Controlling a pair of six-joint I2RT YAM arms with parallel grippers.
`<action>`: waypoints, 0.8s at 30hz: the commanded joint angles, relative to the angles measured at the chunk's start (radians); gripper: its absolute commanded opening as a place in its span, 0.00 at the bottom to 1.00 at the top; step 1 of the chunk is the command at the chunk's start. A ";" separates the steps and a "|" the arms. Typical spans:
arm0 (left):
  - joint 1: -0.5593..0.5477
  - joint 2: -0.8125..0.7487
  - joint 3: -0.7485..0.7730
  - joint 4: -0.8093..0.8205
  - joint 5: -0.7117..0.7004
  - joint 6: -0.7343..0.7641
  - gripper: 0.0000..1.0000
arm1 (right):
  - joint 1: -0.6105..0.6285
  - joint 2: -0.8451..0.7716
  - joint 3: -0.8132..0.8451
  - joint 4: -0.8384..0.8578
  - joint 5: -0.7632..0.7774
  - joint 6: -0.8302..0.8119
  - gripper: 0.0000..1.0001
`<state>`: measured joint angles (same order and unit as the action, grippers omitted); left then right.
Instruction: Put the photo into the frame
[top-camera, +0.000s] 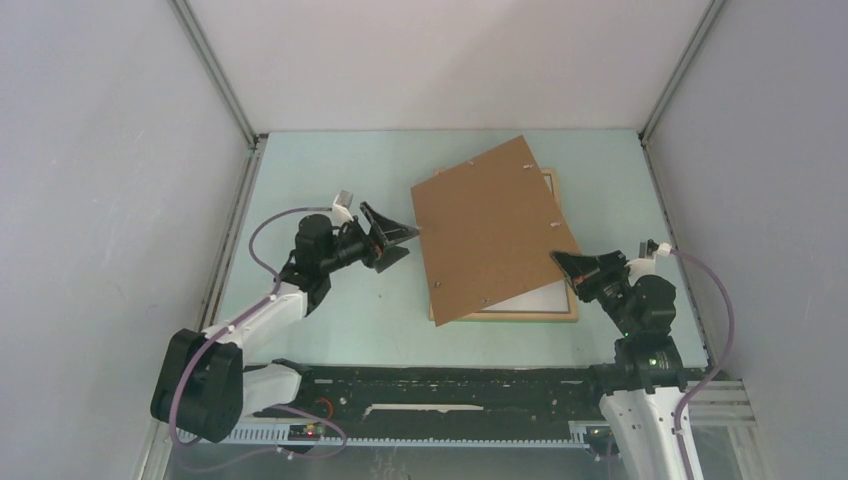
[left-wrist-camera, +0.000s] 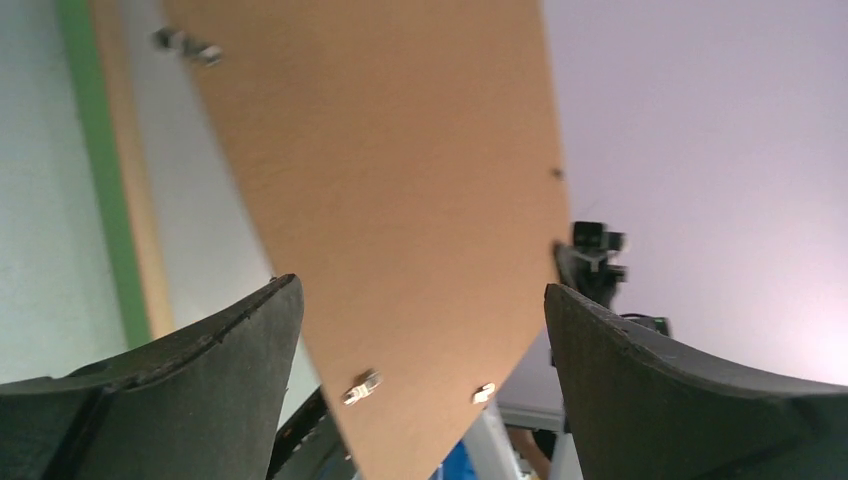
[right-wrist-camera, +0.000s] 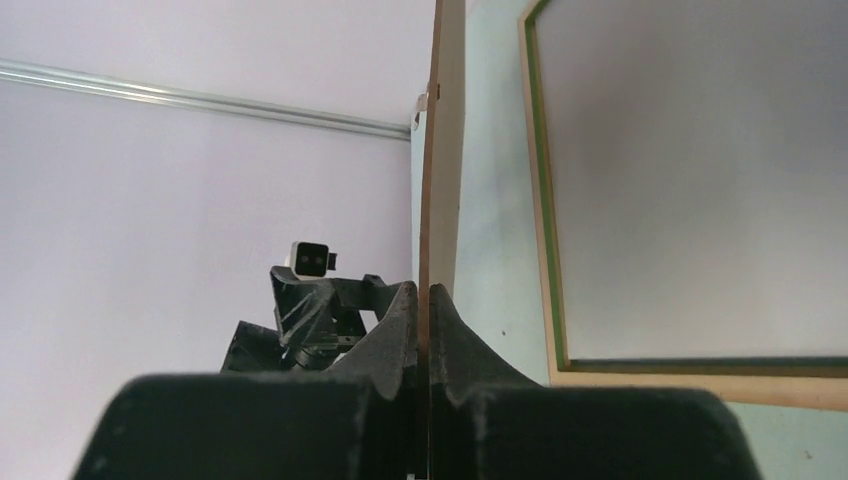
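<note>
Here, a pale mint-green worktop (top-camera: 330, 320) is filling the floor of a small booth, and plain white walls (top-camera: 100, 150) are closing it in on three sides, with aluminium rails (top-camera: 215, 70) running up the two far corners. Two arms are reaching in from the near edge, a left arm (top-camera: 270, 310) and a right arm (top-camera: 640, 330). One photo (top-camera: 490, 230) and one frame (top-camera: 530, 316) are showing. The photo is facing brown board side up, turned askew, and several small metal tabs (top-camera: 553, 225) are showing near its edges from above. The right jaws are clenched on the photo's right edge, gripping the thin board between them, so that it is standing edge-on straight ahead of them in the right wrist view. The left jaws are standing wide apart and released, holding nothing; the photo's left edge is sitting just ahead of them, framed between the two fingers in the left wrist view, and whether a fingertip is touching the board cannot be told. The frame is lying flat on the worktop, light wood face up with a green inner lip, beneath the photo and reaching past the right jaws towards the near edge. The photo is overlapping most of the frame, leaving its near rail and right rail uncovered.
</note>
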<state>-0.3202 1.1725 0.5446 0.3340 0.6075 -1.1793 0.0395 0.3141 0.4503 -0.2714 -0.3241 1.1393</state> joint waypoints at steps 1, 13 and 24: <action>-0.007 -0.025 -0.051 0.302 -0.012 -0.176 0.96 | -0.008 -0.036 0.010 0.218 -0.042 0.104 0.00; -0.056 -0.053 -0.122 0.300 -0.118 -0.312 1.00 | -0.011 -0.030 -0.040 0.323 -0.056 0.173 0.00; -0.080 0.107 -0.175 0.907 -0.104 -0.546 0.65 | -0.011 -0.047 -0.086 0.370 -0.048 0.233 0.00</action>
<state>-0.3885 1.2377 0.3851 0.9028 0.5026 -1.6131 0.0330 0.2951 0.3519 -0.0608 -0.3649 1.3128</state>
